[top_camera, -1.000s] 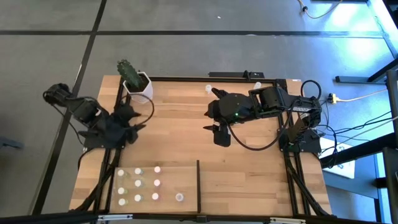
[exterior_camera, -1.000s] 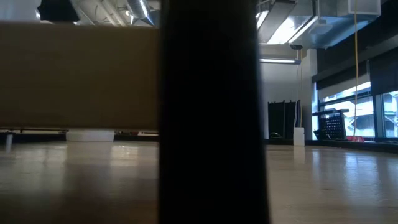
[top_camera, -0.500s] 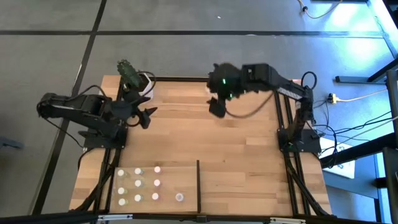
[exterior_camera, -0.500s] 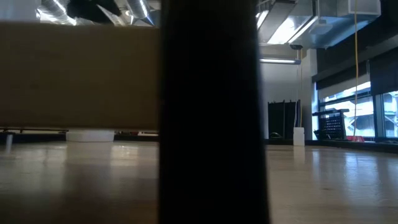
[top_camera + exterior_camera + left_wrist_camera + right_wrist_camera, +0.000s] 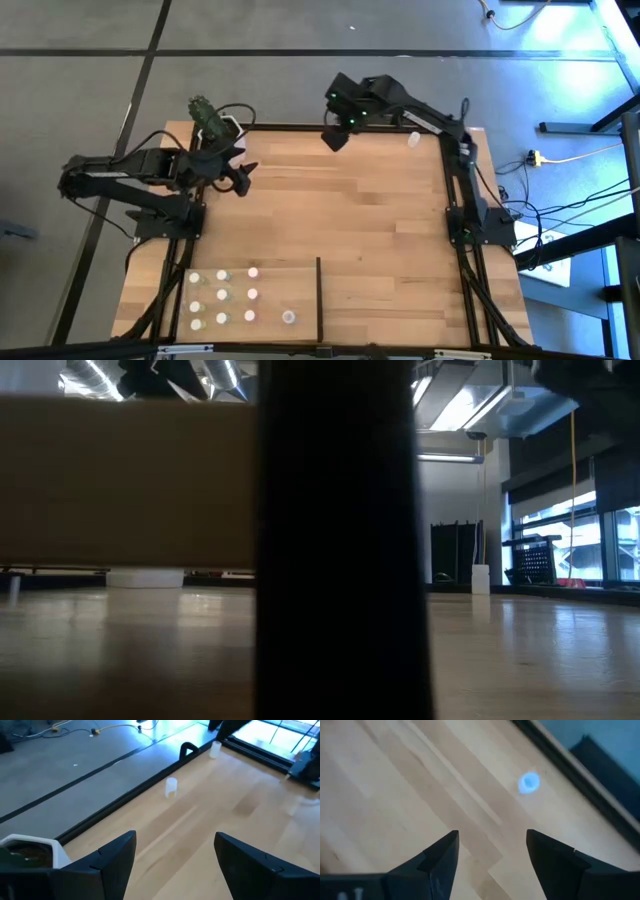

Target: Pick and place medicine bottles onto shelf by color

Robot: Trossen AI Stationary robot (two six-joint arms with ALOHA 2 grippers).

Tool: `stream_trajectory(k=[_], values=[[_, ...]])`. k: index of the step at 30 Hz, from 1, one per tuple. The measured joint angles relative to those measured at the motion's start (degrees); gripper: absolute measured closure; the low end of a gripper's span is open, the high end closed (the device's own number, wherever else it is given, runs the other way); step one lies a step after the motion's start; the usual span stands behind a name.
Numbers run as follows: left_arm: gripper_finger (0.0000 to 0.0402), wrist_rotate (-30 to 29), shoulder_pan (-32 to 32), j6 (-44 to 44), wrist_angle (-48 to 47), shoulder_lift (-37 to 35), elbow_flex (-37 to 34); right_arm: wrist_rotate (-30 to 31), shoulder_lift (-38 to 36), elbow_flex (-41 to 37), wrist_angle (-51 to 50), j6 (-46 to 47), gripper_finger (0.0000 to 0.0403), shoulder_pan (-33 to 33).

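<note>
The right gripper (image 5: 335,136) hangs over the table's (image 5: 380,230) far edge, near the middle of that edge, fingers (image 5: 440,860) spread apart and holding nothing; in its wrist view a white-capped bottle (image 5: 529,783) stands on the wood ahead of the open fingers, close to the black edge rail; the left gripper (image 5: 240,178) is over the far-left part of the table, just beside the cactus pot (image 5: 222,135), its fingers (image 5: 117,855) also released and empty; its wrist view shows two bottles far off by the far rail, one (image 5: 171,787) nearer and one (image 5: 215,749) beyond it; another bottle (image 5: 412,140) shows in the high view at the far-right corner; the shelf (image 5: 300,285) lies at the near-left, bounded by a black divider (image 5: 319,298); on it stand sorted bottles (image 5: 222,297) in rows, pale green to the left, pink (image 5: 252,295) to the right, and one more (image 5: 288,317) apart near the divider
</note>
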Motion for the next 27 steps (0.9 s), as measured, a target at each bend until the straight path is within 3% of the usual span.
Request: stream_trajectory(k=[14,18,27], values=[[0.0139,4.12,3.26,3.66,-0.12,0.02,0.00,0.30,13.30,-0.04,1.65,2.97,0.0169,-2.20],[0.0139,4.30,4.12,5.29,-0.06,0.34,0.00,5.39,14.56,-0.04,2.16,3.11,0.0169,-2.31],[0.0139,4.52,7.88,8.46,1.43,5.20,-0.02,4.93,15.31,-0.04,2.70,1.21,0.0169,-3.78]])
